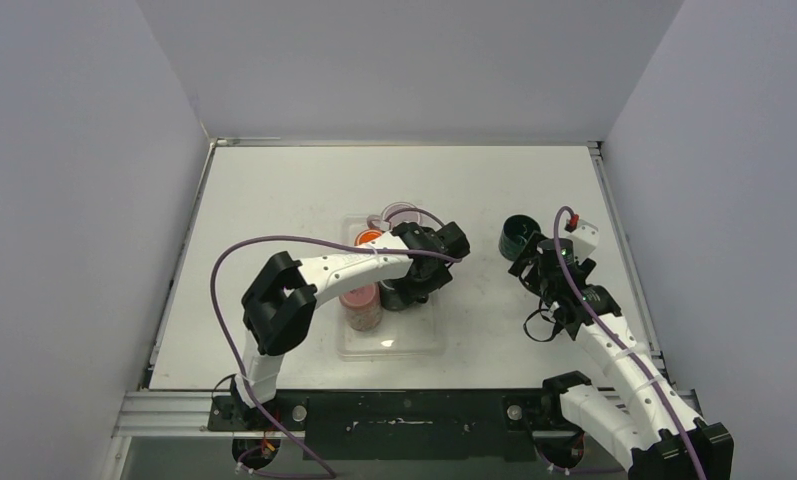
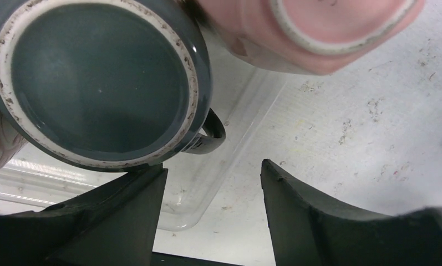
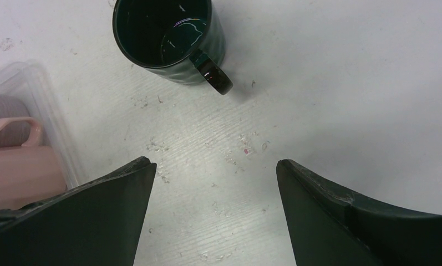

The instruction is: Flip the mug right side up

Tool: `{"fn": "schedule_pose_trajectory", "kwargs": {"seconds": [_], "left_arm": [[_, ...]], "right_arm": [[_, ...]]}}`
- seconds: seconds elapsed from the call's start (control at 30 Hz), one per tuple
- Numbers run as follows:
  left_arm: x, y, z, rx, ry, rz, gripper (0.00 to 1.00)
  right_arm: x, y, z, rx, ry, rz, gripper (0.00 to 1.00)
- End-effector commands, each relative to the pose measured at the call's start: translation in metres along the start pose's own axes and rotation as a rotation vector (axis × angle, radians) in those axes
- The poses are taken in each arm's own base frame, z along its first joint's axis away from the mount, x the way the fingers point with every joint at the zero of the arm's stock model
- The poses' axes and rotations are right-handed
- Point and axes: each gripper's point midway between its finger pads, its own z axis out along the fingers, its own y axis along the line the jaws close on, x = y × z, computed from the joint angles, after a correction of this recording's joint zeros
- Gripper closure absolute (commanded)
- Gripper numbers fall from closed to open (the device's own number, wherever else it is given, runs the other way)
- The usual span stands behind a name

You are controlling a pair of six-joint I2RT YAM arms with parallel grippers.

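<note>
The grey-blue china mug (image 2: 96,77) sits upside down in the clear plastic tray (image 2: 179,210). The left tool (image 2: 213,166), open and empty, is by its handle (image 2: 214,130); next it should grip and flip the mug. The right tool (image 3: 214,163) is wide, empty.

The grey-blue mug (image 2: 99,83) stands upside down in a clear tray (image 2: 192,217). Its flat base faces up, ringed by a pale unglazed edge with brown specks. In the left wrist view its dark handle sticks out toward 4 o'clock. Just beside it, at its 2 o'clock, a pink mug (image 2: 313,30) also stands bottom up. A dark green mug (image 3: 168,39) stands right side up on the bare surface (image 3: 329,83), well apart from the tray, toward its 2 o'clock in the top view. In the right wrist view its glossy handle points to 5 o'clock.
</note>
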Motion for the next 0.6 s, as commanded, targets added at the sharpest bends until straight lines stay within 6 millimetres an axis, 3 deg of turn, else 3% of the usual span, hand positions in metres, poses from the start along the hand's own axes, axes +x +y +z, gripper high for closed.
{"fn": "schedule_pose_trajectory", "kwargs": {"seconds": [0.0, 0.1, 0.23, 0.4, 0.57], "left_arm": [[-0.016, 0.006, 0.002, -0.041, -0.053, -0.059, 0.4], [-0.018, 0.009, 0.004, -0.046, -0.073, -0.056, 0.52], [-0.02, 0.016, 0.005, -0.064, -0.087, -0.051, 0.55], [-0.034, 0.04, 0.003, -0.138, -0.164, -0.071, 0.34], [-0.039, 0.046, 0.006, -0.157, -0.202, -0.103, 0.33]], "right_arm": [[-0.003, -0.004, 0.001, 0.013, -0.022, 0.008, 0.18], [-0.002, -0.004, 0.002, 0.012, -0.017, 0.008, 0.18], [-0.001, -0.004, 0.003, 0.012, -0.011, 0.006, 0.18], [-0.001, -0.004, 0.002, 0.009, -0.013, 0.005, 0.18], [0.003, -0.002, 0.001, -0.005, 0.004, -0.011, 0.18]]}}
